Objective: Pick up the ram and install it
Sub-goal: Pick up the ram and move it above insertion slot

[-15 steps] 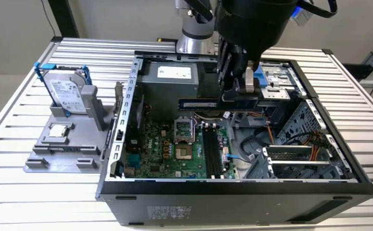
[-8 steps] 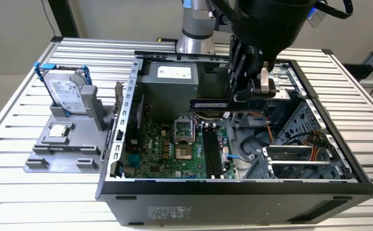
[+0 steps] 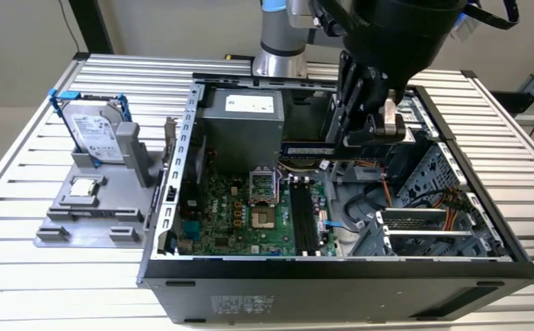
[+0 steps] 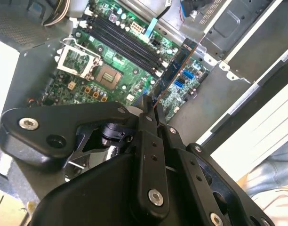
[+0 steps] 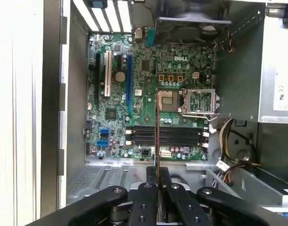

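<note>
ram: off the rack and in the air inside the open case. In the exterior view it sits just off centre at 2 o'clock. Clear of the board, touching nothing but the fingers.
ram, wrist views: edge-on in the first, a thin strip, and with a flat face also showing at a slant in the second, running out from the fingertips over the motherboard.
gripper: pressed together around the middle of the ram, which it pinches by its flat faces. The rest of the stick sticks out free.
memory slots: at 5 o'clock of centre in the exterior view, so the ram hangs at 12 o'clock from them, well above. The dark slots look empty.
alignment: in the first wrist view the stick's line crosses the memory slots rather than running along them. It reads as roughly a quarter turn off.
neighbours: processor socket just beside the slots at 9 o'clock. The hard drive stands outside the case at 9 o'clock of frame, on the table.
step: pick looks done; this is the carry/approach part of the install. Nothing is seated yet.
next move calls for (judgement): the stick's long edge brought parallel to one slot and centred between its end latches, then a straight, square push. The cables near the slots are the likely snag.
</note>
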Robot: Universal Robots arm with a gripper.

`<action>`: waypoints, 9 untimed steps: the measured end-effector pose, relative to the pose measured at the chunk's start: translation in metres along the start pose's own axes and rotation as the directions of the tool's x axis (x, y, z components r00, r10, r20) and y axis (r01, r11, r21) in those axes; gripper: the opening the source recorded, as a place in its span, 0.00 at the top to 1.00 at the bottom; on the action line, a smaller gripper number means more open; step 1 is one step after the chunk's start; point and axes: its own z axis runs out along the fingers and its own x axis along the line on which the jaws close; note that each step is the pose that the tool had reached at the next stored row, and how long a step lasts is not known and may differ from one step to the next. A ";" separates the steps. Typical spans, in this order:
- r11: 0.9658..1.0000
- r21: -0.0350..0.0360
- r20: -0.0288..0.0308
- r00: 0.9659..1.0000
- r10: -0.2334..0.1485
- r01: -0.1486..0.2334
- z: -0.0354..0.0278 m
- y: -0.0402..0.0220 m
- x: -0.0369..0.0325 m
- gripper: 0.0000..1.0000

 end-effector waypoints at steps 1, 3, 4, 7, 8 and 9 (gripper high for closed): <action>1.000 0.000 0.000 1.000 0.003 -0.003 0.0001 -0.0009 0.0000 1.00; 1.000 0.000 0.000 1.000 0.009 -0.009 0.0002 -0.0028 0.0000 1.00; 1.000 0.000 0.000 1.000 0.012 -0.012 0.0002 -0.0039 0.0000 1.00; 1.000 0.000 0.000 1.000 0.018 -0.018 0.0004 -0.0089 0.0000 1.00; 1.000 0.000 0.001 1.000 0.019 -0.019 0.0004 -0.0110 0.0000 1.00; 1.000 0.000 0.000 1.000 0.019 -0.019 0.0003 -0.0132 0.0000 1.00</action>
